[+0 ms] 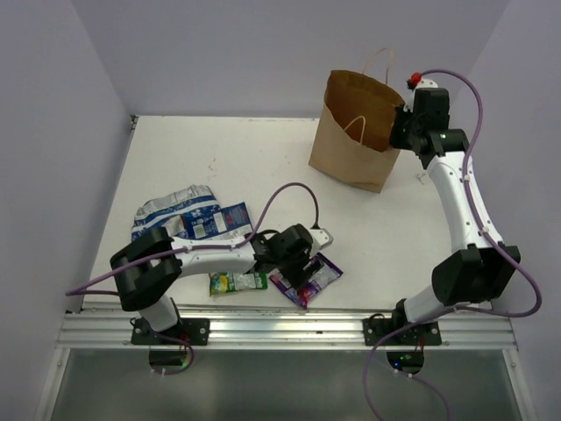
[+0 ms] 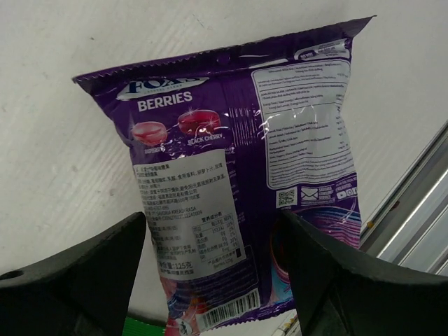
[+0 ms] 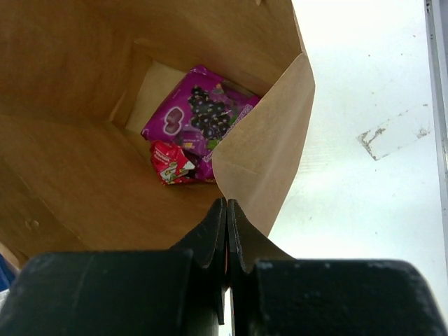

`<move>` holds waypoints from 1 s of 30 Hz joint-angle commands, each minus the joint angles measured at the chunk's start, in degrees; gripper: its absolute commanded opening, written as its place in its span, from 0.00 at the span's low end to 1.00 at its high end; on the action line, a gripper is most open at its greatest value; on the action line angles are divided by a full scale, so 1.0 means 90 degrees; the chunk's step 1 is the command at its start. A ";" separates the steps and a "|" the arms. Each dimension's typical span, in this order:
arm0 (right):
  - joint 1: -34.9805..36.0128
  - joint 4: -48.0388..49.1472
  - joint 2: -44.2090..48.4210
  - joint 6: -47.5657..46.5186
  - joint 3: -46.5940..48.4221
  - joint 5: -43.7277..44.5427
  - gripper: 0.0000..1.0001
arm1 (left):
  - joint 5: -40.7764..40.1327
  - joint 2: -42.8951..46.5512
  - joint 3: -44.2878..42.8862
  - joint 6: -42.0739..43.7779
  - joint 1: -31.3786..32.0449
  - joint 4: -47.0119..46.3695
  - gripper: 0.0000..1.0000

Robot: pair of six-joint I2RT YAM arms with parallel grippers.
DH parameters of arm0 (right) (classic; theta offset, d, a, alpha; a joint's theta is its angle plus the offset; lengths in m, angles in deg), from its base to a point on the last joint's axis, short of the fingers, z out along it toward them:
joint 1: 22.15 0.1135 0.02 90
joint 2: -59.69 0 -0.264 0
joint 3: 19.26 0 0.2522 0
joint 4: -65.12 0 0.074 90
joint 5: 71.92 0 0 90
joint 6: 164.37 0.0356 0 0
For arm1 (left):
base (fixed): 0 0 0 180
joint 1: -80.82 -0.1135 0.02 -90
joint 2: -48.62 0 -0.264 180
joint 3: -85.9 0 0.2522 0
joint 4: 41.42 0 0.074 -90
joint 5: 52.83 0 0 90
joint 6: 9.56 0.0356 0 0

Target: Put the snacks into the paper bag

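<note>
a: looking for the tall brown kraft paper bag.
b: finding it standing upright toward the far right of the white table, mouth gaping, twisted handles sticking up.
a: holding anything inside?
b: seeing, through the right wrist view, a glossy magenta foil packet lying on the bottom, and a small red packet touching its near corner.
a: checking the right gripper now.
b: hanging at the bag's right rim, looking down inside, fingers pressing tight together. sitting right against the paper edge, yet not showing clearly whether pinching it.
a: and the left gripper?
b: hovering near the front edge of the table, fingers standing wide apart, flanking a flat purple foil packet printed "berries". not closing on it; leaving it lying flat on the table.
a: spotting the other snacks?
b: finding a small green packet just left of the purple one, and farther back on the left a crumpled blue-and-white foil packet touching a second blue-and-white packet.
</note>
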 commanded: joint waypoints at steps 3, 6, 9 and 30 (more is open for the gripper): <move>0.0050 -0.0019 0.0423 -0.0037 -0.0248 0.0094 0.00 | -0.0952 -0.0184 0.0233 -0.0754 0.0613 -0.0217 0.82; 0.0099 -0.0058 0.0442 -0.0037 -0.0278 0.0054 0.00 | -0.1490 0.0206 0.0447 -0.1076 0.0731 -0.0402 0.97; 0.0118 -0.0087 0.0442 -0.0047 -0.0210 0.0103 0.00 | -0.1569 0.0286 0.0555 -0.1116 0.0722 -0.0403 0.97; 0.0245 -0.0195 0.0413 -0.0056 -0.0122 0.0152 0.00 | -0.3874 0.0628 -0.4492 0.0718 0.0185 -0.0205 0.00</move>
